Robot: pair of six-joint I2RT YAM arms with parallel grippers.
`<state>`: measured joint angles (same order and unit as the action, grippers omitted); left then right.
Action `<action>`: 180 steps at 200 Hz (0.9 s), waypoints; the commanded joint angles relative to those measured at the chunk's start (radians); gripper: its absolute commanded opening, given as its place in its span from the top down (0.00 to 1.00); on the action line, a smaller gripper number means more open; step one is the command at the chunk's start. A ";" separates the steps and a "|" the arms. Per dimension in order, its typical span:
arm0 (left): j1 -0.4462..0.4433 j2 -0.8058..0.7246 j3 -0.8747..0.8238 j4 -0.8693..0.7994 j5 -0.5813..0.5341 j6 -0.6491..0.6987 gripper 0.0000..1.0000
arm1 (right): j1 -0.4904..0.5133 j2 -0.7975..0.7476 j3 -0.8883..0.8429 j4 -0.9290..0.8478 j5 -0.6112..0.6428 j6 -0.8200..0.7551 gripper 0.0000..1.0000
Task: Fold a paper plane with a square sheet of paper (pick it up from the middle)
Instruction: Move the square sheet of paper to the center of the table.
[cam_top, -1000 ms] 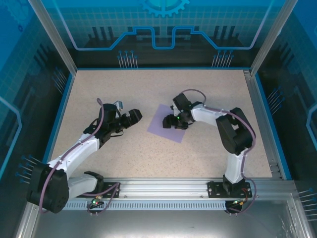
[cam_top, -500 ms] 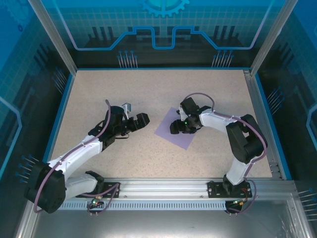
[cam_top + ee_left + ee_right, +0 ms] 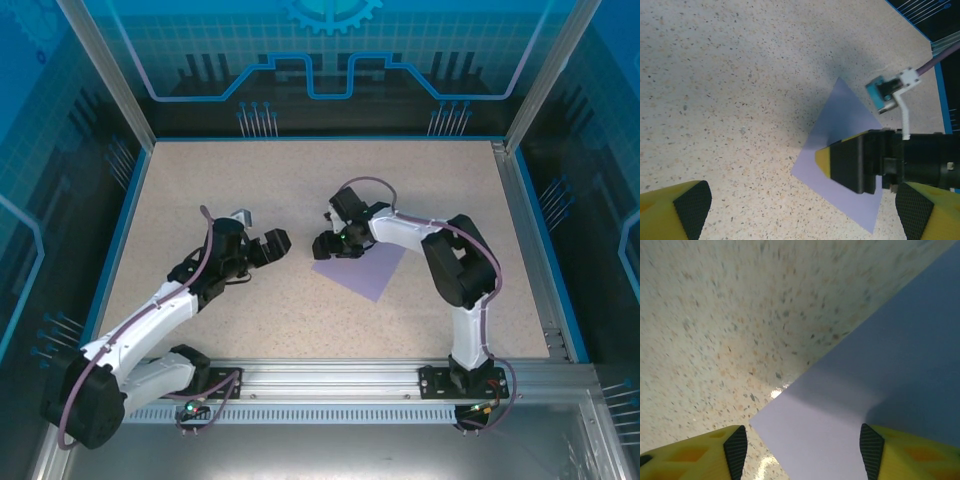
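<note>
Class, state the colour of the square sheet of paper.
The square sheet of paper is plain pale purple, clearest in the left wrist view.

You have bare table (image 3: 300,330) free from 5 to 8 o'clock of the square sheet of paper (image 3: 368,272); the right gripper (image 3: 325,245) covers its 10 o'clock corner, the right arm (image 3: 440,245) bars 12 to 3, and the left gripper (image 3: 272,243) stands near at 9.

The square sheet of paper (image 3: 364,273) is plain lavender; table (image 3: 300,185) beige, dark-speckled; right tool (image 3: 799,452) yellow, pads (image 3: 736,452) black.
</note>
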<state>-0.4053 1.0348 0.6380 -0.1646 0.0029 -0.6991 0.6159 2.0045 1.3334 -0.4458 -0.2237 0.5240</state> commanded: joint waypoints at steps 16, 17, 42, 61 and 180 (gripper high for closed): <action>0.000 -0.022 0.003 -0.045 -0.040 0.041 0.01 | 0.052 0.016 -0.025 -0.101 -0.061 -0.117 0.38; 0.000 -0.022 0.003 -0.045 -0.040 0.042 0.01 | 0.052 0.014 -0.029 -0.102 -0.062 -0.119 0.38; 0.000 -0.024 0.005 -0.047 -0.041 0.051 0.01 | 0.054 -0.057 -0.143 -0.100 -0.104 -0.208 0.41; 0.000 -0.019 0.006 -0.036 -0.035 0.055 0.01 | 0.047 -0.097 -0.176 -0.118 -0.128 -0.252 0.42; -0.001 0.030 -0.019 0.092 -0.024 0.108 0.01 | 0.033 -0.244 -0.067 -0.317 0.424 0.110 0.17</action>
<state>-0.4053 1.0389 0.6342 -0.1253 -0.0151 -0.6353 0.6518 1.7382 1.2427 -0.6598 0.0200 0.4984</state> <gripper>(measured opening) 0.987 0.814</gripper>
